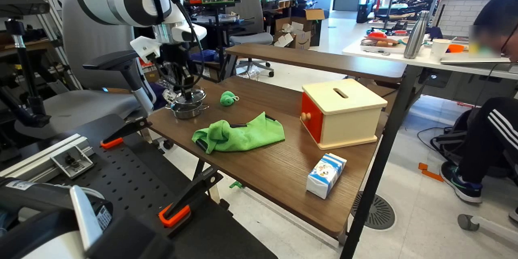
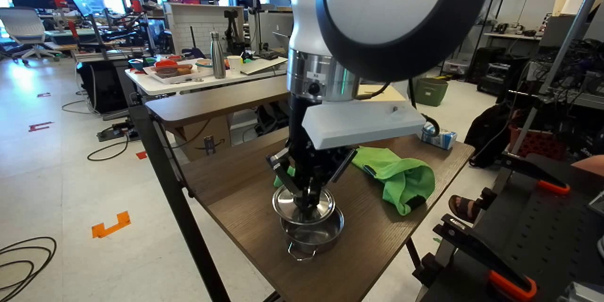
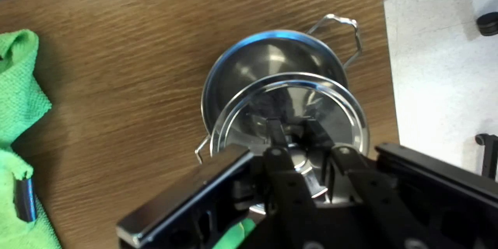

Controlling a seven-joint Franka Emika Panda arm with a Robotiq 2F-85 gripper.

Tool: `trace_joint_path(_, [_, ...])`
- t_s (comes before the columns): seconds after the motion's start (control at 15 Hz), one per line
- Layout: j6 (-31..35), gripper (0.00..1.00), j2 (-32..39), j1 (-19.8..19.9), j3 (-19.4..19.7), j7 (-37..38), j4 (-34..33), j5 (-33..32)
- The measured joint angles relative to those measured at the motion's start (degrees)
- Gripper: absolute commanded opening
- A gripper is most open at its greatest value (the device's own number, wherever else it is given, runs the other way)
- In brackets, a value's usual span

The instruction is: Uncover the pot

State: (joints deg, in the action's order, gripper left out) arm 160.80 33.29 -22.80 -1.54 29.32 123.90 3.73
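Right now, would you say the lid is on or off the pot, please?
Off: the gripper holds the lid out of line with the pot, whose inside shows past the lid in the wrist view.

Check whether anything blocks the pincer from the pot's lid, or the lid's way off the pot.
Nothing visible blocks either: the pincer grips the lid, held partly over the pot. The green toy nearby might matter if the lid is lowered there.

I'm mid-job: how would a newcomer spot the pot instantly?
Start with the brown table; near one end, look beneath the tool. The pot is the round silver vessel partly hidden by the lid. Unlike that lid, it's deep, with two wire handles.
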Motion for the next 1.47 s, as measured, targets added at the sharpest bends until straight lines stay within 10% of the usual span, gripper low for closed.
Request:
trace_joint_path(0.67, [-9.6, 0.05, -2.0, 8.2, 2.6, -0.4, -10.3, 0.6])
trace_joint_path(1.47, [-17.3, 0.05, 14.1, 14.3, 5.0, 7.3, -29.1, 6.8])
